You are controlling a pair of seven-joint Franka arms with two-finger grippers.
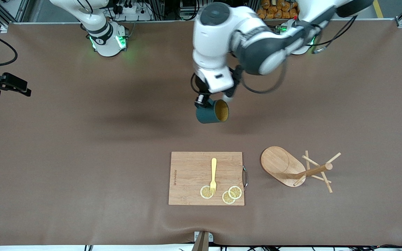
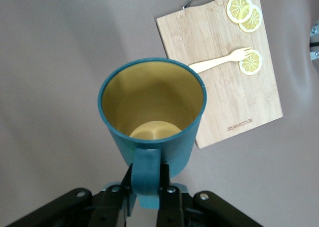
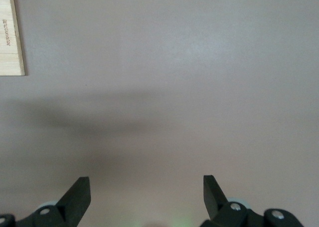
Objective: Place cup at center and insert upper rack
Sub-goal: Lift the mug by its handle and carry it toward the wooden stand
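In the front view, my left end effector (image 1: 204,101) hangs in the air over the bare middle of the desk (image 1: 82,139), and it is clenched on the handle of the cup (image 1: 212,112), which hangs tilted with its yellowish mouth turned toward the front camera and a little toward the left arm's end. The upper rack (image 1: 293,168) stands upright on the desk, nearer to the front camera than the spot under the cup and toward the left arm's end; its oval base lies flat, and its post, the long axis, rises from the base, only seeming to lean toward the left arm's end with the pegs at that tip. The cutting board (image 1: 206,177) with the fork (image 1: 213,175) and lemon slices (image 1: 231,194) lies beside the rack, toward the right arm's end. My left arm is clearly the nearer one to the rack. In the left wrist view, my two fingers (image 2: 169,199) pinch the loop handle, and the cup is empty; the desk below it is bare, so lowering straight down seems possible to me. In the right wrist view, my right end effector (image 3: 147,197) is released, its fingers wide apart over bare desk; this arm waits, probably near the edge at its own end, though the front view hardly shows it.
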